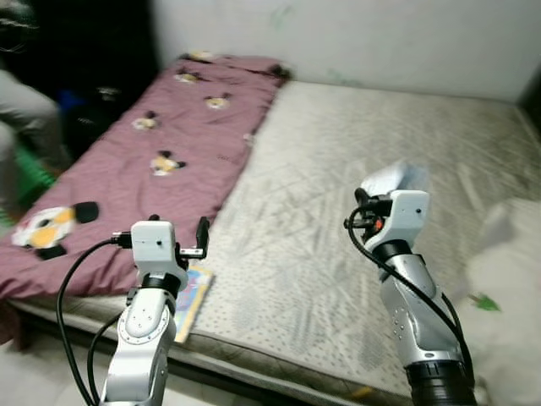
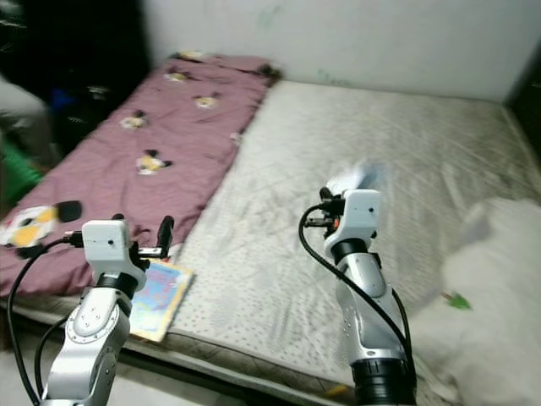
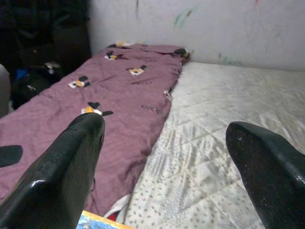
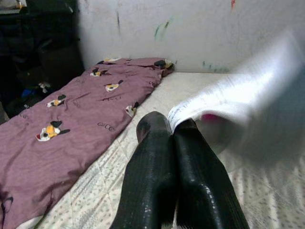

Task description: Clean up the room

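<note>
Right gripper (image 4: pixel 172 130), raised mid-bed, pinches a blurred, curled white printed paper (image 4: pixel 243 98); its text is unreadable. Left gripper (image 3: pixel 167 143) is spread wide over the near-left colourful picture book (image 2: pixel 158 296), partly hidden by the arm.

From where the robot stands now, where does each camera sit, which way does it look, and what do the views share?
Left eye view: on the head, looking forward and down at the mattress; both silver arms show, the right gripper holding a white booklet.
Right eye view: same head, same scene; colourful book at the near edge.
Left wrist view: along the open left gripper over the maroon blanket.
Right wrist view: along shut fingers pinching the booklet.
Shared: blanket, mattress, wall.
</note>
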Motion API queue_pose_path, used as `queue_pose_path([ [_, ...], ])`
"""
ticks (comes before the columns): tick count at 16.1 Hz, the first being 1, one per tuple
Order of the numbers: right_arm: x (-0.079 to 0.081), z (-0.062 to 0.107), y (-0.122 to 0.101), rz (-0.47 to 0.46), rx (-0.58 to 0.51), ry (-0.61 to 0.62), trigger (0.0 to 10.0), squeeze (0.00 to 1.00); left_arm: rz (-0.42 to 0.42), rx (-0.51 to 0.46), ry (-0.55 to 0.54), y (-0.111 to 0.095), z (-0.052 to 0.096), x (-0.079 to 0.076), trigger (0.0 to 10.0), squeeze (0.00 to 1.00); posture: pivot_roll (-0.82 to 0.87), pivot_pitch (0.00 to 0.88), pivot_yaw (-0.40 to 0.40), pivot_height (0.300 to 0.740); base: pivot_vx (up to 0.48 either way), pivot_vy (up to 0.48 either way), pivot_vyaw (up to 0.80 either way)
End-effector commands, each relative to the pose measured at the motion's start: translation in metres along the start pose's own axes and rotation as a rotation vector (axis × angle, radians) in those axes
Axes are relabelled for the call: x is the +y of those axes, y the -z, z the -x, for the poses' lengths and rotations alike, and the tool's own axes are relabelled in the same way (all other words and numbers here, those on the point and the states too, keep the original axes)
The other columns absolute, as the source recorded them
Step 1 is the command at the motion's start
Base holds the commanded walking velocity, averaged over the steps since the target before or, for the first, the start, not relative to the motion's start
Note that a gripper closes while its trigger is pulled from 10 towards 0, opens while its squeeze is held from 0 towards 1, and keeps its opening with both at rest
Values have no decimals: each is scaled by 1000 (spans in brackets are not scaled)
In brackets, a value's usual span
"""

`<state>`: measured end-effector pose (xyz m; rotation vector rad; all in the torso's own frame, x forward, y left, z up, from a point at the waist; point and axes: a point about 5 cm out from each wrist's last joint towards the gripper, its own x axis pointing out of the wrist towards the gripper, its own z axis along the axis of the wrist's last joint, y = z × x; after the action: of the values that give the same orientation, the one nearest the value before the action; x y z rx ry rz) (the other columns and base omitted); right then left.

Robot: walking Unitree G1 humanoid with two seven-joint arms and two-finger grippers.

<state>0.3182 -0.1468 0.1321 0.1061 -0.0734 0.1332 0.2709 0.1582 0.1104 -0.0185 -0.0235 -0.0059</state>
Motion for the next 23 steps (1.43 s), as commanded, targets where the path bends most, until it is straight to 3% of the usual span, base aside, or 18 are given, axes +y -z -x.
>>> queue_pose_path([
  [1,5,-10,-10,28,-28,-43,10000,0,-3,10,-10,2,-1,7,10000,0,5,0,49,740,0,0,0],
  [4,-8,-13,-12,104,16,-49,10000,0,-33,-2,-7,0,-8,9,10000,0,-9,0,69,740,0,0,0],
  [6,-2,-6,-9,151,40,-140,10000,0,-54,-2,3,0,-9,10,10000,0,-21,0,75,740,0,0,0],
  [9,10,5,-10,112,17,-180,10000,0,-29,4,18,4,-7,7,10000,0,-26,0,61,740,0,0,0],
  [11,17,11,1,40,16,-63,10000,0,-10,6,7,8,-1,2,10000,0,-16,0,31,740,0,0,0],
  [15,28,22,6,-20,16,18,10000,0,-11,10,-35,10,3,3,10000,0,-17,0,23,740,0,0,0],
  [17,32,20,6,32,22,-17,10000,0,-12,8,-15,9,2,1,10000,0,-21,0,18,740,0,0,0],
  [23,28,6,-7,64,-5,-68,10000,0,-19,12,-32,9,4,-7,10000,0,-29,0,2,740,0,0,793],
])
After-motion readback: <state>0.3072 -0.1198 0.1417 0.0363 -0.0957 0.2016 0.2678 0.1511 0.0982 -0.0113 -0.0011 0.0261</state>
